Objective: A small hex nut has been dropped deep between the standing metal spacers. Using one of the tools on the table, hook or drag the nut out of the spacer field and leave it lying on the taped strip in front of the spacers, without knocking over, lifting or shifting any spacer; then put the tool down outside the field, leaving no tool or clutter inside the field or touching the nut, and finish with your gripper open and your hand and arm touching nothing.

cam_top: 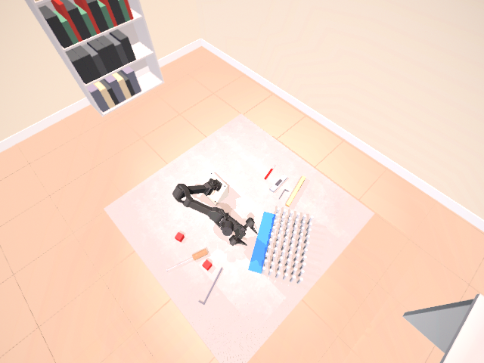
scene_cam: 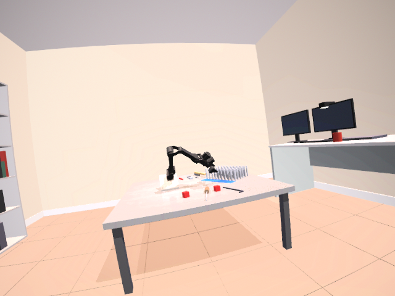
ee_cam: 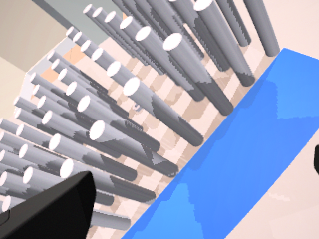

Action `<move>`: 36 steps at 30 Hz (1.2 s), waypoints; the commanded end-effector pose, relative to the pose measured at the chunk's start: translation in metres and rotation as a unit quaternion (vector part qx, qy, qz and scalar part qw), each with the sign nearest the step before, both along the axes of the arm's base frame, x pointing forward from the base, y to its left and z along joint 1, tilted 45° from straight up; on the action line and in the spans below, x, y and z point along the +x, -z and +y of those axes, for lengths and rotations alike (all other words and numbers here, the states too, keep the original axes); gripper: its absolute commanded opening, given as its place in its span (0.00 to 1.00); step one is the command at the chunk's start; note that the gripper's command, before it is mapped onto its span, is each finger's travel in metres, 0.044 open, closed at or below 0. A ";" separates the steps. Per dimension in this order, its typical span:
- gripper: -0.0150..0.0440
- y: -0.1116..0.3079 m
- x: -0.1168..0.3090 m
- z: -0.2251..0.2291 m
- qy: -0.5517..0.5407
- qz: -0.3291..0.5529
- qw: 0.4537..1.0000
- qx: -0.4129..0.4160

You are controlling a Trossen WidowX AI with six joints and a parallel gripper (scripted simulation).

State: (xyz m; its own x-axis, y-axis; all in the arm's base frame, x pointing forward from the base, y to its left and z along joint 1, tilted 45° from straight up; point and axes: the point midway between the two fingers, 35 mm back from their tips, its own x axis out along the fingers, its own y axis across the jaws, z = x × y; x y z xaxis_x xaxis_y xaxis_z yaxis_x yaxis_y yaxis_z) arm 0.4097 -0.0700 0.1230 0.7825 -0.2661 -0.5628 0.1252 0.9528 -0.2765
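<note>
The hex nut (ee_cam: 138, 107) is a tiny grey shape on the table between the spacers in the wrist view; it is too small to make out in the top and exterior views. The grey spacers (cam_top: 299, 280) (scene_cam: 228, 173) (ee_cam: 164, 114) stand upright in rows. The blue taped strip (cam_top: 267, 222) (scene_cam: 223, 180) (ee_cam: 239, 164) lies along their front and shows no nut. My gripper (cam_top: 251, 239) (scene_cam: 213, 171) (ee_cam: 205, 169) is open and empty, above the table by the strip's arm side. A dark hooked rod (cam_top: 212, 286) (scene_cam: 232, 189) lies apart from the field.
A screwdriver (cam_top: 200, 254) (scene_cam: 206, 190) lies near the rod, with one red cube (cam_top: 206, 265) (scene_cam: 216, 188) between them and another (cam_top: 179, 237) (scene_cam: 185, 194) farther off. Beyond the field's far end lie a yellow bar (cam_top: 296, 191), a small L-shaped key (cam_top: 286, 190), a grey tool (cam_top: 278, 183) and a red-handled tool (cam_top: 268, 173).
</note>
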 end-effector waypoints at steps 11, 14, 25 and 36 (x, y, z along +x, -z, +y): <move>1.00 -0.115 -0.095 -0.168 0.452 -0.116 0.863 0.195; 1.00 -0.140 -0.132 -0.191 0.539 -0.157 0.797 0.224; 1.00 -0.177 -0.194 -0.213 0.651 -0.224 0.680 0.252; 1.00 -0.176 -0.185 -0.213 0.651 -0.224 0.680 0.253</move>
